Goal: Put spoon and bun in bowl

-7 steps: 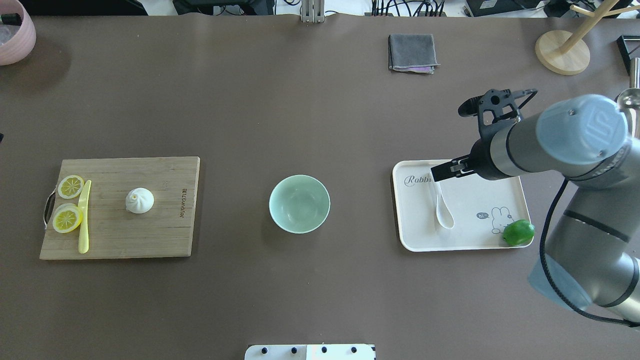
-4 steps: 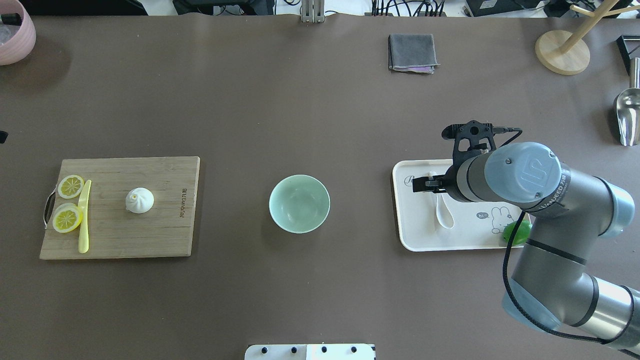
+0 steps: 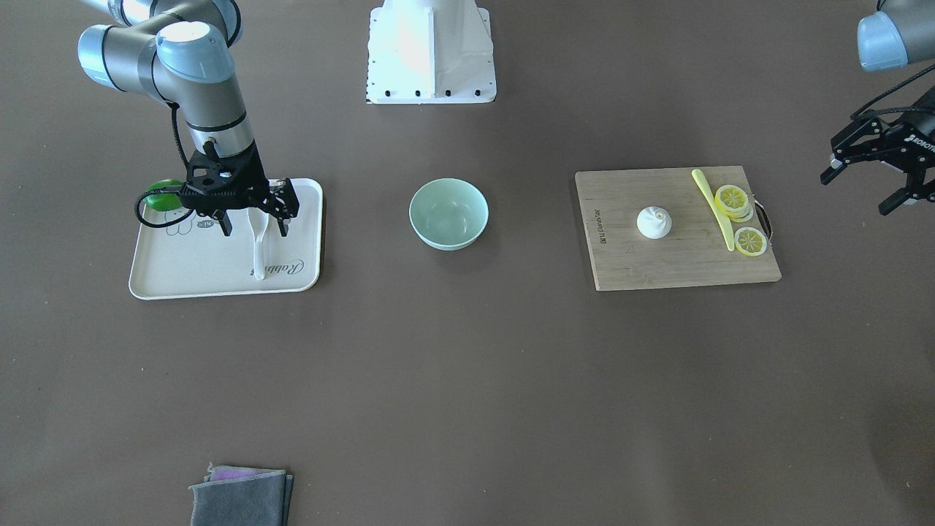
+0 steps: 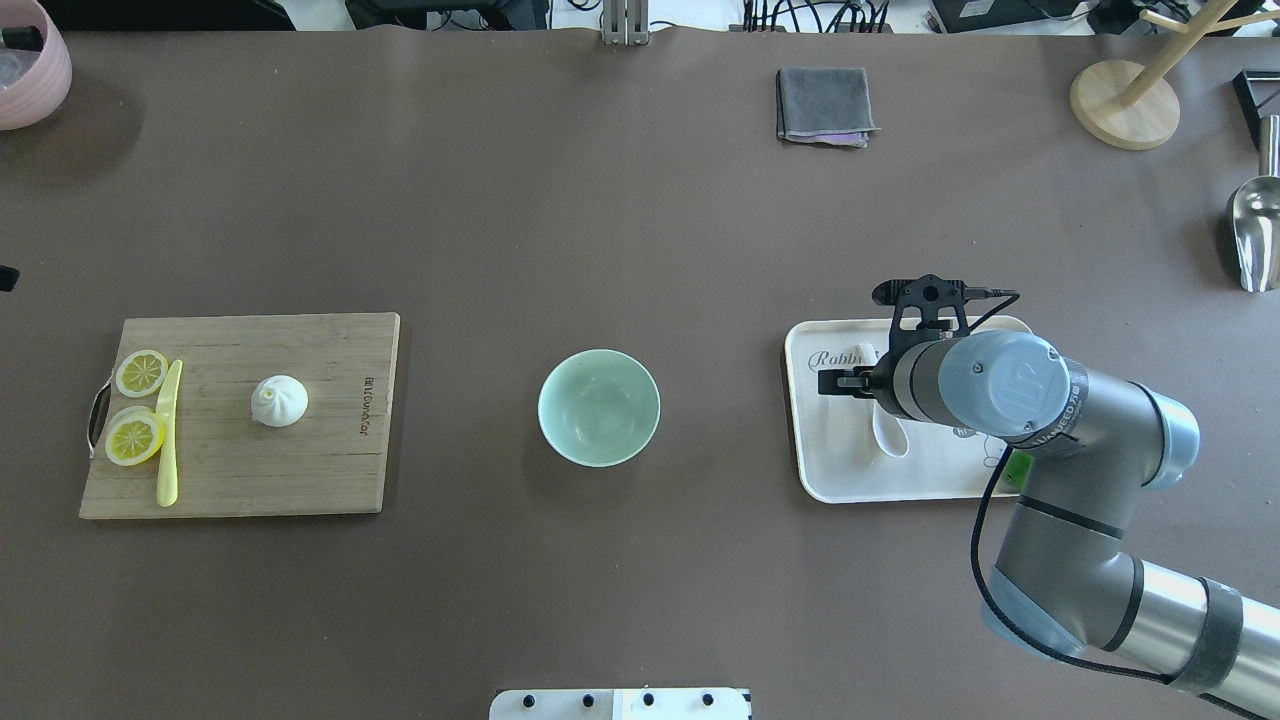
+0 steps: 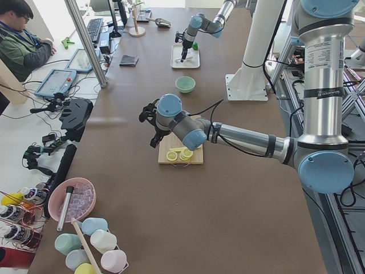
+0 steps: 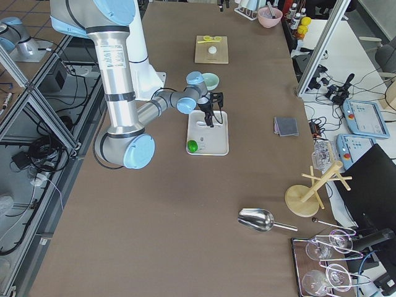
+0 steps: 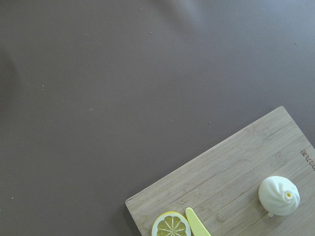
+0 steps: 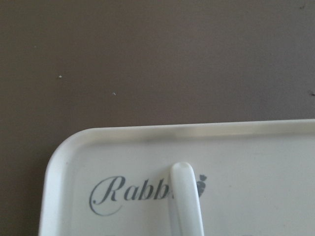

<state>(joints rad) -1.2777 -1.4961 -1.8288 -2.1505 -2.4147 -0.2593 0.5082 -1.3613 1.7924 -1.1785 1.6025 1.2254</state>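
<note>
The white spoon [image 4: 889, 433] lies on the cream tray [image 4: 812, 478], handle pointing away from me; its handle tip shows in the right wrist view [image 8: 186, 201]. My right gripper [image 3: 254, 221] is open and low over the spoon [image 3: 258, 252], with a finger on each side of the handle and apart from it. The white bun [image 4: 279, 401] sits on the wooden cutting board [image 4: 300, 470] at the left and shows in the left wrist view [image 7: 279, 195]. The mint-green bowl [image 4: 598, 407] stands empty at the table's middle. My left gripper [image 3: 859, 191] is open and empty, raised beyond the board's outer end.
Three lemon slices [image 4: 135, 437] and a pale-yellow knife [image 4: 168, 430] lie on the board's left end. A green lime [image 3: 162, 196] sits on the tray's near corner. A grey cloth [image 4: 824, 105], a wooden stand [image 4: 1125, 105], a metal scoop [image 4: 1255, 235] and a pink bowl [image 4: 30, 60] lie along the far side.
My right arm has swung toward me and to the left, bringing its open gripper from the tray's far edge down over the spoon's handle. Nothing else has moved.
</note>
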